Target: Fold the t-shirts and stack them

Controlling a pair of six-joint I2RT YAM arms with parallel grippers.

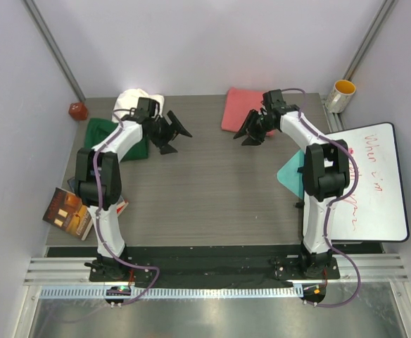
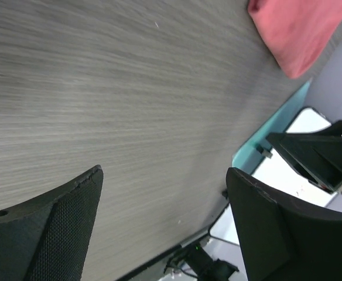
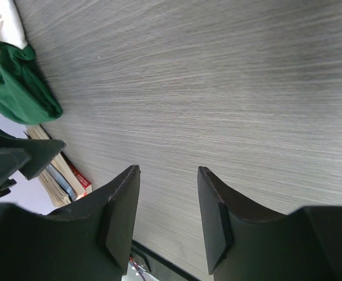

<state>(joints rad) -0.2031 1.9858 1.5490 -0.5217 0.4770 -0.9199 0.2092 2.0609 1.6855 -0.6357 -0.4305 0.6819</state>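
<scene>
You see a grey wood-grain worktop [image 1: 212, 190]. Books [image 1: 68, 213] overhang its left edge and a teal sheet [image 1: 291, 174] its right, beside a scribbled whiteboard [image 1: 371, 183]. A yellow mug [image 1: 341, 95] and a small red object [image 1: 77, 110] sit near the back corners.

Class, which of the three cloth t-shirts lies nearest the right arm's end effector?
The coral-pink cloth t-shirt, beside the right end effector; the white cloth t-shirt and dark green cloth t-shirt lie far left.

Overhead, the left arm [image 1: 124, 137] covers part of the green t-shirt [image 1: 96, 132] and white t-shirt [image 1: 130, 98] at 10 o'clock; the right arm [image 1: 318, 169] overlaps the teal sheet [image 1: 288, 172].
</scene>
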